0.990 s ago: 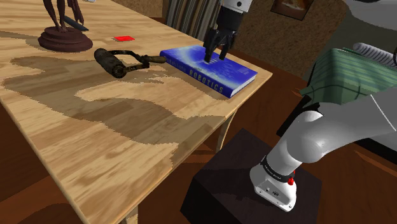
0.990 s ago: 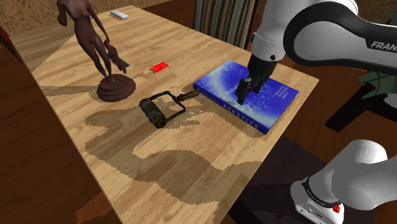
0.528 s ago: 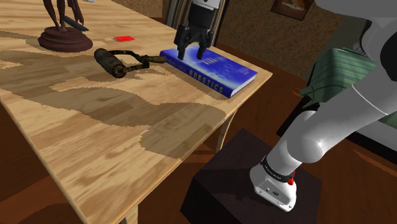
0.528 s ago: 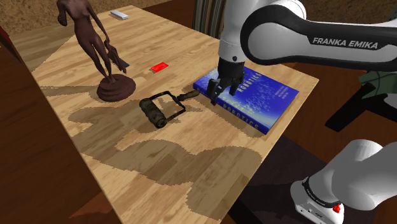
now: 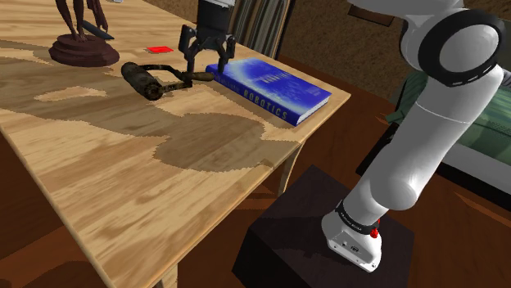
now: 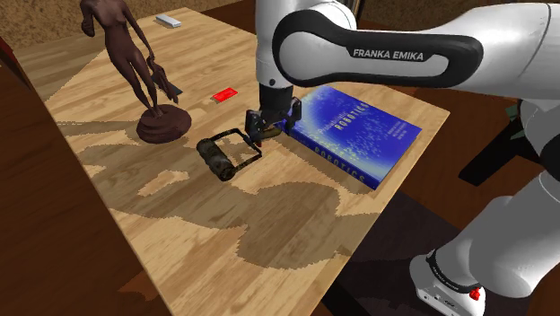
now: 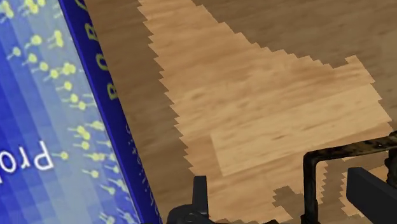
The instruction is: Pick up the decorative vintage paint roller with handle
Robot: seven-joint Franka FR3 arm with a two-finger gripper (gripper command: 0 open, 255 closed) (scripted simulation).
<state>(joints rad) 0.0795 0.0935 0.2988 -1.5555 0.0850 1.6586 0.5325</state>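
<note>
The wooden tabletop carries everything, with broad, jagged-edged shadows lying across it. The white arm rises from the dark box stand at the shoulder view's lower right and arches over the tabletop's near corner, so that its hand points down.

A blue book lies flat near that corner, with yellow lettering along its spine. A dark brown statue stands upright on a round base towards the shoulder view's upper left.

The paint roller lies flat on the tabletop between the statue's base and the book. It is dark. Its drum is on the side away from the book, a wire frame runs back from the drum, and its handle points at the book, ending just beside the book's spine edge.

The black end effector hangs over the handle end of the roller, close above it. It is released: its fingers stand well apart and grasp nothing. In the wrist view a corner of the roller's frame lies between the fingers, nearer one of them, and the book's spine runs past the other. I cannot tell whether either finger touches the roller.

A small red card lies flat beyond the roller, apart from it. A small pale grey block rests by the tabletop's far edge.
</note>
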